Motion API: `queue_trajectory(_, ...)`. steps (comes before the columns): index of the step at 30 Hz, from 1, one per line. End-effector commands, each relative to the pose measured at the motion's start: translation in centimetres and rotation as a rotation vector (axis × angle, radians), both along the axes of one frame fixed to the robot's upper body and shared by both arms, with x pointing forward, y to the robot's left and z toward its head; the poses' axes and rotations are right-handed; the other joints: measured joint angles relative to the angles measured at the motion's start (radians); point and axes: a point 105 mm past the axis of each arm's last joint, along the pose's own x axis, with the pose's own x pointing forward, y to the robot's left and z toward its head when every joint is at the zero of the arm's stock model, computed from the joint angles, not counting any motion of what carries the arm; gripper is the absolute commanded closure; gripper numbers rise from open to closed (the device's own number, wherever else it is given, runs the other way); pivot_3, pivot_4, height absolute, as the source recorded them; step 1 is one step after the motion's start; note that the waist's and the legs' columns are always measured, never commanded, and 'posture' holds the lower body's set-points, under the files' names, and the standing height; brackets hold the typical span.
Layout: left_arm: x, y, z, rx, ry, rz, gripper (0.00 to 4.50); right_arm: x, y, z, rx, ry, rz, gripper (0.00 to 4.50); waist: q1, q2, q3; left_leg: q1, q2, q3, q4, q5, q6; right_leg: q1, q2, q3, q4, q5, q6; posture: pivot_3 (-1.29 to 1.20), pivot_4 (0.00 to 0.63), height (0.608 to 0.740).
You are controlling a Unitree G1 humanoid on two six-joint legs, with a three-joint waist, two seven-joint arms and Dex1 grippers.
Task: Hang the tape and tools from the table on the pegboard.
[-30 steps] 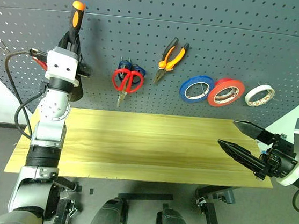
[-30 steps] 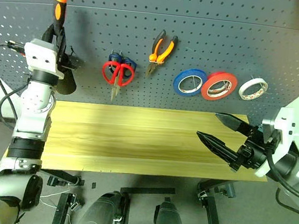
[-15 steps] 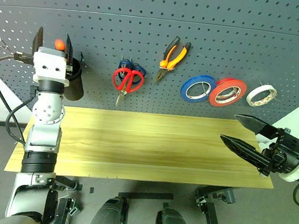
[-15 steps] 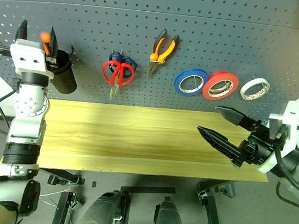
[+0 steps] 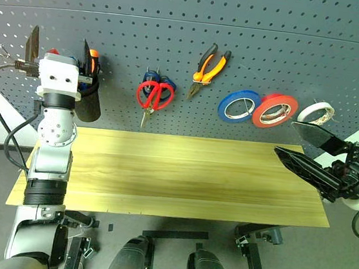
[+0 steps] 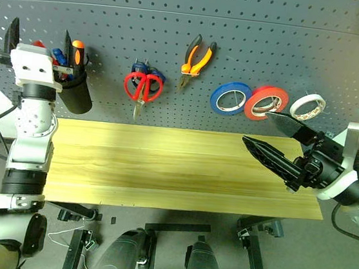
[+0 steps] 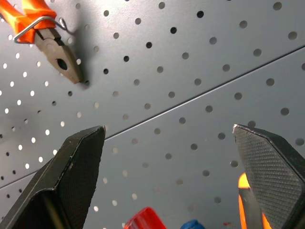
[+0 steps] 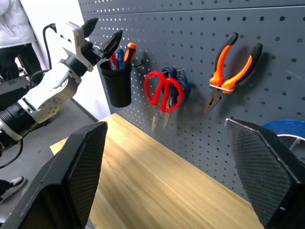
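Pegboard (image 5: pixel 256 26) fills the upper part of the head views, and the task's things hang on it in a row. Red-handled scissors (image 5: pixel 154 96) hang at about eleven o'clock from the scene's centre, lying over blue-handled scissors (image 5: pixel 151 77) on the same spot. Small pliers (image 5: pixel 207 65) with orange-and-black handles hang from a hook near twelve o'clock. The red tape roll (image 5: pixel 274 111) sits at two o'clock, touching or overlapping a blue roll (image 5: pixel 238 106) on its nine o'clock side, with a white roll (image 5: pixel 315 112) just beside it at three o'clock. A black cup (image 5: pixel 88 100) is fixed to the board at ten o'clock; the screwdriver (image 6: pixel 76 52) with its orange-and-black handle stands upright in it among red and blue handles.

The left gripper (image 5: pixel 58 48) is raised in front of the cup's mouth, its two fingers spread wide on either side of the handles and pinching nothing. The right gripper (image 5: pixel 304 151) hangs over the three o'clock end of the table (image 5: pixel 162 171), jaws wide apart and empty, pointing toward the board. The yellow tabletop carries no tools.
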Motion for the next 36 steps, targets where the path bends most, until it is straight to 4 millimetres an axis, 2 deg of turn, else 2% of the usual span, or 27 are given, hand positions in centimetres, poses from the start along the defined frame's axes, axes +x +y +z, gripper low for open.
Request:
queue_trajectory(1, -0.8, -2.6, 2.7, 0.083, -0.082, -0.099, 0.02, 0.2, 0.1, 0.3, -0.007, -0.063, -0.012, 0.36, 0.001, 0.000, 0.000, 0.000, 0.000, 0.000, 0.000, 0.000, 0.000, 0.000, 0.000, 0.000, 0.000, 0.000, 0.000, -0.04, 0.129, 0.740)
queue_trajectory(4, -1.2, -5.1, 3.9, 0.121, -0.107, -0.222, 0.02, 0.7, 0.2, 0.3, 0.001, -0.102, -0.020, 0.36, 0.005, 0.000, -0.007, 0.000, -0.001, 0.000, 0.001, 0.000, -0.001, 0.000, 0.001, -0.001, 0.001, 0.000, 0.000, -0.02, 0.076, 0.740)
queue_trajectory(8, -2.3, -8.4, 5.9, 0.167, -0.137, -0.398, 0.02, 1.4, 0.4, 0.5, 0.020, -0.169, -0.027, 0.36, 0.022, 0.001, -0.040, -0.003, -0.001, 0.002, 0.001, 0.005, -0.008, -0.004, 0.002, -0.001, 0.003, 0.000, 0.001, 0.01, 0.006, 0.740)
queue_trajectory(12, -3.1, -10.5, 7.2, 0.205, -0.150, -0.517, 0.02, 1.8, 0.5, 0.7, 0.032, -0.221, -0.031, 0.36, 0.026, 0.000, -0.071, -0.001, -0.001, 0.003, 0.001, 0.005, -0.009, -0.003, 0.005, -0.001, 0.003, 0.000, 0.001, 0.03, 0.000, 0.740)
queue_trajectory(14, -3.3, -11.2, 7.6, 0.221, -0.150, -0.556, 0.02, 2.1, 0.5, 0.7, 0.035, -0.240, -0.036, 0.36, 0.027, 0.000, -0.076, 0.006, -0.001, 0.003, 0.001, 0.006, -0.010, 0.004, 0.006, -0.001, 0.003, 0.000, 0.001, 0.04, 0.000, 0.740)
queue_trajectory(15, -3.4, -11.7, 7.8, 0.226, -0.149, -0.580, 0.02, 2.1, 0.5, 0.7, 0.038, -0.249, -0.039, 0.36, 0.026, 0.000, -0.080, 0.007, -0.001, 0.003, 0.001, 0.003, -0.004, 0.006, 0.006, -0.001, 0.003, 0.001, 0.002, 0.04, 0.000, 0.740)
queue_trajectory(18, -3.3, -13.4, 7.6, 0.233, -0.087, -0.697, 0.02, 2.3, 0.4, 0.5, 0.043, -0.274, -0.057, 0.36, 0.026, 0.000, -0.088, 0.008, -0.001, 0.002, 0.001, 0.005, -0.004, 0.006, 0.007, 0.000, 0.004, 0.003, 0.002, 0.04, 0.000, 0.740)
queue_trajectory(23, -3.0, -15.9, 3.8, 0.258, 0.132, -0.914, 0.02, 2.6, -0.4, -0.2, 0.042, -0.273, -0.109, 0.36, 0.025, 0.002, -0.098, 0.008, -0.001, 0.002, 0.001, 0.006, -0.003, 0.006, 0.007, 0.001, 0.005, 0.003, 0.002, 0.03, 0.000, 0.740)
queue_trajectory(24, -2.8, -16.2, 2.3, 0.238, 0.205, -0.952, 0.02, 2.7, -0.8, -0.8, 0.038, -0.256, -0.128, 0.36, 0.025, 0.004, -0.101, 0.008, -0.001, 0.002, 0.001, 0.006, -0.003, 0.006, 0.007, 0.001, 0.005, 0.003, 0.002, 0.03, 0.000, 0.740)
queue_trajectory(29, -2.4, -16.7, -4.5, 0.237, 0.493, -1.020, 0.02, 2.4, -0.9, -3.1, 0.043, -0.197, -0.160, 0.36, 0.024, 0.009, -0.107, 0.008, 0.000, 0.002, 0.001, 0.006, -0.002, 0.006, 0.007, 0.002, 0.006, 0.003, 0.002, 0.02, 0.000, 0.740)
queue_trajectory(33, -3.1, -17.1, -8.4, 0.277, 0.608, -1.046, 0.02, 2.3, -0.6, -4.9, 0.046, -0.139, -0.170, 0.36, 0.025, 0.010, -0.113, 0.010, 0.000, 0.003, 0.001, 0.007, -0.002, 0.007, 0.007, 0.003, 0.007, 0.004, 0.001, 0.01, 0.000, 0.740)
queue_trajectory(36, -3.5, -16.6, -11.3, 0.208, 0.721, -1.056, 0.02, 1.8, 0.3, -7.1, 0.048, -0.066, -0.161, 0.36, 0.025, 0.012, -0.116, 0.012, 0.000, 0.002, 0.001, 0.007, -0.002, 0.008, 0.007, 0.004, 0.007, 0.004, 0.001, 0.01, 0.000, 0.740)
